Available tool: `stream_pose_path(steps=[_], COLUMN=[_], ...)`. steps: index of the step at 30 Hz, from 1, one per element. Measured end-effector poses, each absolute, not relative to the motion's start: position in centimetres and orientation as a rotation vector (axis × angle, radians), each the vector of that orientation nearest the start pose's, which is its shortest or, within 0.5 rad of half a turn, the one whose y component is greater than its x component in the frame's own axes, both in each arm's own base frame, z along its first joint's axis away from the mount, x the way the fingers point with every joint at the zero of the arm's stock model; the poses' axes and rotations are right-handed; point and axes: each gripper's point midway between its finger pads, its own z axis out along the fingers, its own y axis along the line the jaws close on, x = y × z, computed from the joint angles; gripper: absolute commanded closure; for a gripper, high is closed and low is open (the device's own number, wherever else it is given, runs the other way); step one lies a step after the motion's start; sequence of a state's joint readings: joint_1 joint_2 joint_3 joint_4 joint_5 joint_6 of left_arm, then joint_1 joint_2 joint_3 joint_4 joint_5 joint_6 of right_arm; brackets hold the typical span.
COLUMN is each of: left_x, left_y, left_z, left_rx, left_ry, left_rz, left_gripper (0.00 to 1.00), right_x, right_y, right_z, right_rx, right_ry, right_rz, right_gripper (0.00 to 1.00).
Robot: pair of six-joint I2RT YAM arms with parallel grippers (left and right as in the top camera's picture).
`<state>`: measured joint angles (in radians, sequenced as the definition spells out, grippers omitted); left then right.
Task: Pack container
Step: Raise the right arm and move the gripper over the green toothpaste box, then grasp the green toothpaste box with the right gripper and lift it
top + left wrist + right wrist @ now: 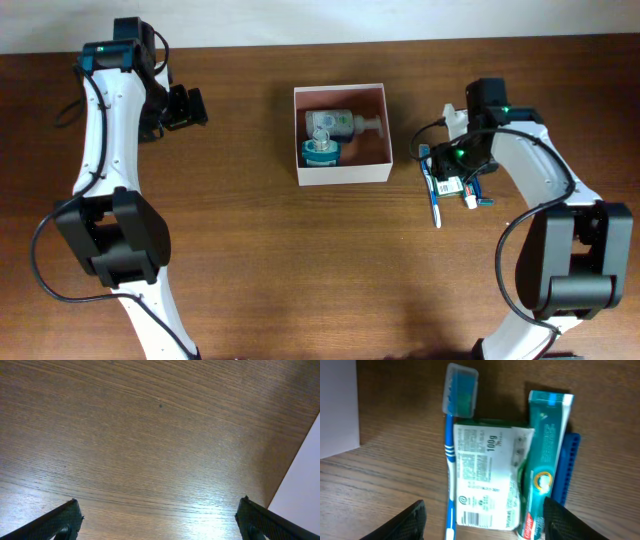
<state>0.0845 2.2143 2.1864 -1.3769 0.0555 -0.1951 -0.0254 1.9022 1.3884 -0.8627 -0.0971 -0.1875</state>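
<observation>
Closest to you, your right gripper (484,510) hangs over a little pile of toiletries with its fingers spread fairly wide, one on each side of the pile and nothing clamped. Under it are a blue toothbrush (450,460) with a capped head, a white soap packet (487,475), a green toothpaste tube (545,450) and a blue comb (567,470). All of them lie side by side, long axes running roughly away from you.

Just to the left of that pile, mid-surface, sits the container (345,171). It's square, so there's no real long axis to speak of. It lies flat with the open side up, and its walls are turned a touch off square to the surface's edge. Inside you've got a clear pump bottle (335,124) on its side along the far wall, pump end toward your right. A small teal-capped item (322,153) sits just in front of it, near the left wall. The right part of the pinkish floor is bare.

Further back on the left, your left gripper (159,501) is spread as wide as it goes, holding nothing, with only wood grain below it and well apart from the container.

The surface (250,260) is dark brown wood, and a pale wall (300,20) runs along its far edge.
</observation>
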Motion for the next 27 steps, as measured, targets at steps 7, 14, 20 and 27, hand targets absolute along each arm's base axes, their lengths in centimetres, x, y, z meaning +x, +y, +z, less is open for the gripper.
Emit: stream_pose_path(steps=[7,14,20,27], left_x=[46.5,46.5,46.5,46.5], left_y=[3.0,3.0,3.0,3.0], left_z=[13.6,13.6,13.6,13.6], left_rx=[-0.408,-0.408,-0.409,-0.408], left_ry=[2.95,2.949,2.949,2.95], left_rz=[-0.096,-0.096,-0.096,-0.096], left_gripper=[0.01,0.01,0.01,0.01], right_x=[41.0,40.8,40.6,40.6], right_y=[1.4,1.4,1.4,1.3], right_z=[5.7,3.1,1.8,1.6], right_rx=[-0.276,-0.269,-0.268,-0.268], right_ry=[2.864,2.921,2.951,2.954], right_rz=[0.118,0.129,0.134,0.126], right_gripper=[0.37,0.37,0.38,0.44])
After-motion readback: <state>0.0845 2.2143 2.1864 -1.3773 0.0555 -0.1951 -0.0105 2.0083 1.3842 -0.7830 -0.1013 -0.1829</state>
